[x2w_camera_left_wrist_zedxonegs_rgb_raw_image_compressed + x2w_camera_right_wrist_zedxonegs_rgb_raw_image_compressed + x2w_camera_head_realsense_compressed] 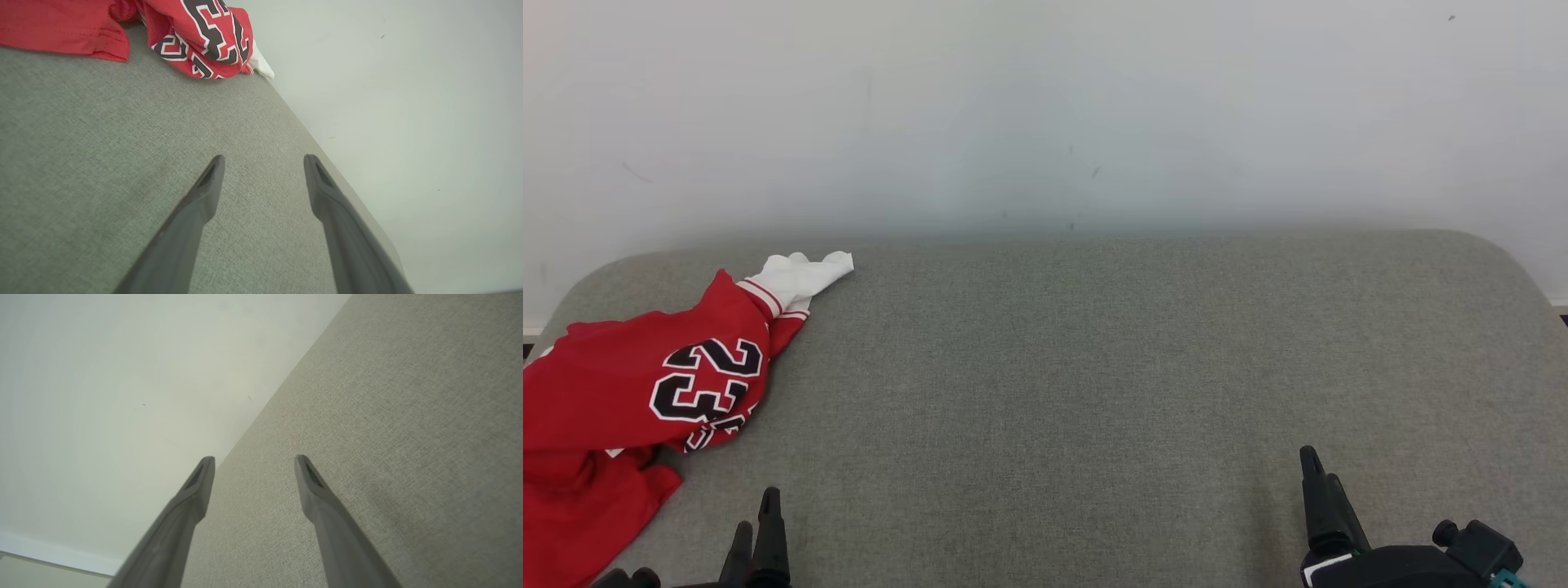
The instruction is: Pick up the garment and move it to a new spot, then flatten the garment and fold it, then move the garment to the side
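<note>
- Garment (621, 400): a red jersey with a black-and-white 23 and a white sleeve end. It lies crumpled at the far left of the grey padded surface (1094, 367), and part of it runs off the lower left edge of the head view.
- Left gripper (264, 157): its jaws are spread wide with nothing between them, above bare grey fabric. The jersey lies near, ahead and off to one side of the fingers, without touching them.
- Right gripper (254, 459): it is likewise wide open and empty, over the right part of the surface and well apart from the jersey. Its fingers point toward the pale wall (1045, 106).
- Done so far: nothing, judging by how things lie. The jersey is bunched in folds, neither lifted, spread nor folded, and no gripper has hold of it.
- Left to do: everything. The jersey must be picked up, carried to a new spot, flattened, folded and then moved aside. The broad bare middle of the surface looks a likely place for it.
- Step in hand: probably the reach for the first grasp. The left gripper is the nearer of the two.
</note>
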Controlling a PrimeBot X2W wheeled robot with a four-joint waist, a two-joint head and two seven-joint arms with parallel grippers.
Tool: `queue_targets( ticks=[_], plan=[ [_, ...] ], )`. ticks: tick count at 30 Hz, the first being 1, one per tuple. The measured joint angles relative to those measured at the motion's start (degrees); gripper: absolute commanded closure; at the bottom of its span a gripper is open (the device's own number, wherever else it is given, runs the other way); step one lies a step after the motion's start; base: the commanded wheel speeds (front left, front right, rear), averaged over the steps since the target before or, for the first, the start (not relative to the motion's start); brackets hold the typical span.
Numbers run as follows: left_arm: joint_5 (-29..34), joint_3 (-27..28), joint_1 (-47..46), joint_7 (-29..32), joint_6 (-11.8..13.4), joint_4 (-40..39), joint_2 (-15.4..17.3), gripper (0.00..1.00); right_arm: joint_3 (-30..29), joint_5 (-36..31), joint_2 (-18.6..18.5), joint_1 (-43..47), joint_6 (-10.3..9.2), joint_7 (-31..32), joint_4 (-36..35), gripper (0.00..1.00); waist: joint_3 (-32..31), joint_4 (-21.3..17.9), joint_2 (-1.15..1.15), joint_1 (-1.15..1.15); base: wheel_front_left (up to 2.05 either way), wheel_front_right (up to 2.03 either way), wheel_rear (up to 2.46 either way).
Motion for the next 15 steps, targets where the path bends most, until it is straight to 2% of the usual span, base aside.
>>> queue_targets(
  ticks=[15],
  plan=[
    [16.90, -5.04, -0.01, -3.75, 2.69, 2.07, 0.79, 0.00, -1.10, -15.93, -0.01, 1.12, 0.00, 0.14, -0.11, 0.00, -1.28, 0.16, 0.00, 0.00, 0.00, 0.00, 0.00]
  ],
)
